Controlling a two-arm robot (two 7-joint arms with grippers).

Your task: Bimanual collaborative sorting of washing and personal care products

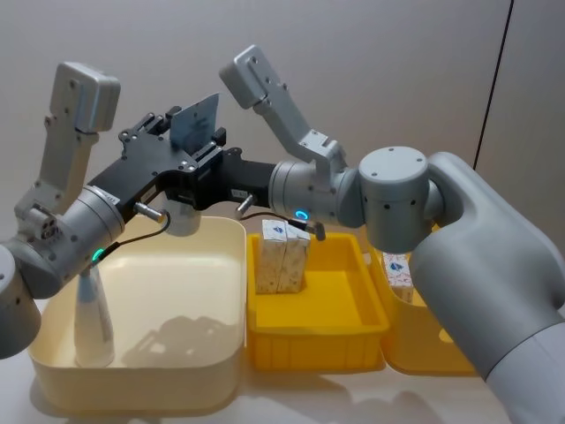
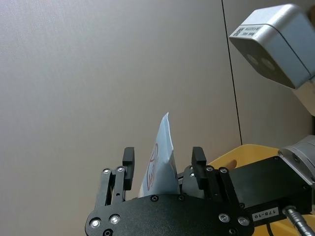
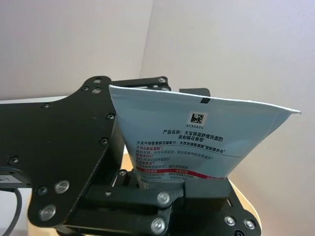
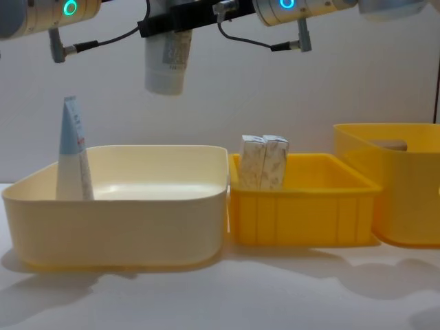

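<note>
Up over the cream bin (image 1: 141, 265), both grippers meet on one tube (image 1: 196, 124). The right gripper (image 3: 162, 189) clamps its narrow body; the left gripper (image 2: 162, 164) brackets the crimped fin, contact unclear. It looks light, soft and slippery (grip low, not the fin).

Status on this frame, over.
Right gripper shut on pale-blue tube, cap down, above cream bin. Left gripper jaws open astride the tube's crimped end. Drop path into bin unobstructed.

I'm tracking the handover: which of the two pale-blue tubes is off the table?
The pale-blue tube held cap-down above the cream bin, between the left hand and right hand. The other tube stands inside that bin.
</note>
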